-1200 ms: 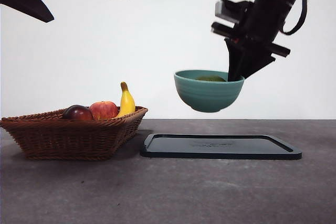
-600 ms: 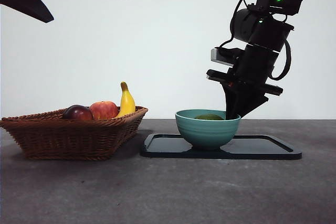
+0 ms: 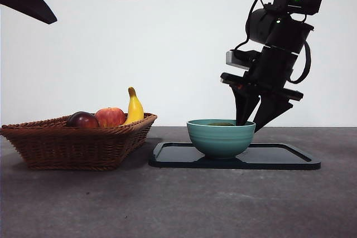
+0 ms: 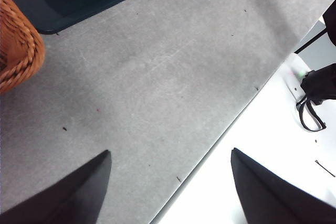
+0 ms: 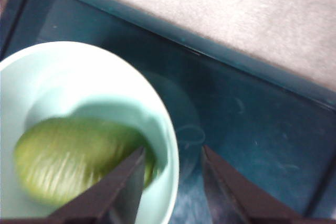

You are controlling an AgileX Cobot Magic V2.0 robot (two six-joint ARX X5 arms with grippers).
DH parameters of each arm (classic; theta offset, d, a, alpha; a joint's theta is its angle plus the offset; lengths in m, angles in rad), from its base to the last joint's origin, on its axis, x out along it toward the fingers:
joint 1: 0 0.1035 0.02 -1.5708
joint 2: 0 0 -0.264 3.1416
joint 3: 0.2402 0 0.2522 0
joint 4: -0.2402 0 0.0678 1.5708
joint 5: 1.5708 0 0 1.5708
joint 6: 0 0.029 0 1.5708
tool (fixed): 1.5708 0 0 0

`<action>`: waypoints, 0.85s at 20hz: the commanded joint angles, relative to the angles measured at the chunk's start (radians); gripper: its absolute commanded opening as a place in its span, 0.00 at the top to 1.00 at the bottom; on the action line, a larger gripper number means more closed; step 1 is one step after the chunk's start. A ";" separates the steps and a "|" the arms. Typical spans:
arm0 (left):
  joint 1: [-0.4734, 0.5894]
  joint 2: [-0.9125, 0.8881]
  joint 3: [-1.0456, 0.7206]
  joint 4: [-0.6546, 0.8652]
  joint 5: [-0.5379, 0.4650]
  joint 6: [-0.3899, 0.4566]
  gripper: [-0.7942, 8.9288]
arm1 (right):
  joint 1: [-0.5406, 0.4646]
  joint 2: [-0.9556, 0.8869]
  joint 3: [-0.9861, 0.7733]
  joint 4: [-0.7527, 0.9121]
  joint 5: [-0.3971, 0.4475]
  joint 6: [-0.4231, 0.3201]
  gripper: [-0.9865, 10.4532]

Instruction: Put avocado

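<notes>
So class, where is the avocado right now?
The avocado lies inside the teal bowl on the black tray, right of the basket in the front view.

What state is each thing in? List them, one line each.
avocado: lying inside the bowl.
teal bowl: upright on the tray, rim between the open jaws.
black tray: flat on the table, bearing the bowl.
right end effector: open, straddling the bowl's rim.
left end effector: open, holding nothing, waiting.
wicker basket: upright, holding a banana, red apple and dark red fruit.
</notes>
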 commanded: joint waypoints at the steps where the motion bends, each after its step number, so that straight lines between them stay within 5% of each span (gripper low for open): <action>1: -0.007 0.005 0.009 0.003 0.003 0.008 0.54 | 0.004 -0.053 0.045 -0.016 0.026 0.011 0.76; 11: -0.007 0.005 0.009 0.008 0.003 0.009 0.54 | 0.065 -0.499 0.052 -0.281 -0.012 0.010 0.76; 17: -0.007 0.005 0.009 0.010 0.003 0.013 0.54 | 0.154 -0.785 -0.092 -0.365 -0.008 0.010 0.76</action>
